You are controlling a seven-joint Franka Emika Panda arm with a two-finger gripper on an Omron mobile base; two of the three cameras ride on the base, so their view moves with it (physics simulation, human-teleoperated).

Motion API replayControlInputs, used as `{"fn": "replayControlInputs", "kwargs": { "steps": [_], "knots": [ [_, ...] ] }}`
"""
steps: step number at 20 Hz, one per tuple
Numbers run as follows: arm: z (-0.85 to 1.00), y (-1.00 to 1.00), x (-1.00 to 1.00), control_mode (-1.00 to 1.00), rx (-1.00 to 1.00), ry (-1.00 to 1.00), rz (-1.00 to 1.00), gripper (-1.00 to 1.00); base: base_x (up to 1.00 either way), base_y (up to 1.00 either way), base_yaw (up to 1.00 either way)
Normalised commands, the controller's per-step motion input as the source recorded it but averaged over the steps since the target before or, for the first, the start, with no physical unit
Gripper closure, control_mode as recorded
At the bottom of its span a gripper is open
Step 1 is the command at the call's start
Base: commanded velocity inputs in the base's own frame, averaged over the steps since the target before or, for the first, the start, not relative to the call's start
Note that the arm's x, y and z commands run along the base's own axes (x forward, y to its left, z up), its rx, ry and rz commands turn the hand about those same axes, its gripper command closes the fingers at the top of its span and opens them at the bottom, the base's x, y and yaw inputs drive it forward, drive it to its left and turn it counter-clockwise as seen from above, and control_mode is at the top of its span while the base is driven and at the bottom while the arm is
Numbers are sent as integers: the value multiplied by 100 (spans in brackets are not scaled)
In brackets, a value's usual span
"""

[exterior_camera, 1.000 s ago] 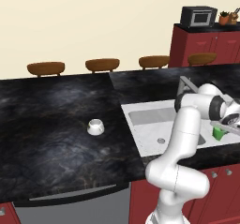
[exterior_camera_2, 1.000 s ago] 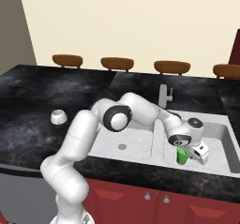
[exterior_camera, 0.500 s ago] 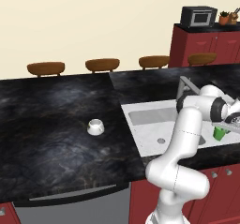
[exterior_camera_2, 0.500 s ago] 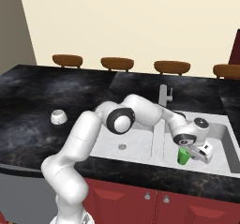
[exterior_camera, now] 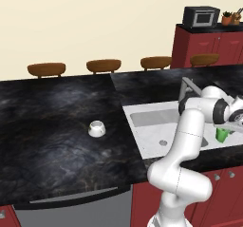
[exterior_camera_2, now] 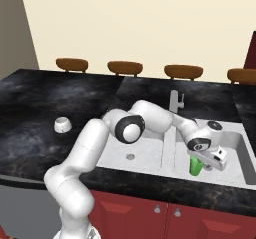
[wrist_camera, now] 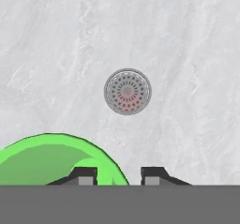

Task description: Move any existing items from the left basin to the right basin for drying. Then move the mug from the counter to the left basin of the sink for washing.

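The green cup (exterior_camera_2: 196, 166) stands upright in the right basin (exterior_camera_2: 235, 148) of the sink. My gripper (exterior_camera_2: 207, 158) hangs just over the cup's rim. In the hand view the gripper (wrist_camera: 119, 176) is open, its fingertips (wrist_camera: 84, 175) set apart astride the cup's (wrist_camera: 47, 160) wall without pressing it. The basin's round drain (wrist_camera: 127, 91) lies beyond them. The whitish mug (exterior_camera: 97, 128) sits on the black counter (exterior_camera: 47, 117), left of the sink. The left basin (exterior_camera_2: 145, 155) holds nothing but its drain. In the left base view the cup (exterior_camera: 221, 134) shows under the hand (exterior_camera: 228, 125).
The grey faucet (exterior_camera_2: 175, 102) rises behind the divider between the two basins. My arm stretches across the left basin. Several brown stools (exterior_camera: 103, 65) line the far side of the counter. Red cabinets with a microwave (exterior_camera: 201, 17) stand at the back right.
The hand has stayed at about the same height over the right basin with the green cup. The fingers have parted from the cup's wall.
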Motion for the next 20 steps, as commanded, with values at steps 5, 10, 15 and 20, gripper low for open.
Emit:
{"fn": "replayControlInputs", "kwargs": {
  "steps": [5,10,15,20],
  "knots": [
    [3,0,0,-100,0,1,3,-100,0,0,0],
    [23,0,0,-100,0,0,1,-100,0,0,0],
    [40,2,0,-100,0,2,0,-100,0,0,0],
    [43,3,0,-100,0,3,0,-100,0,0,0]
  ]
}}
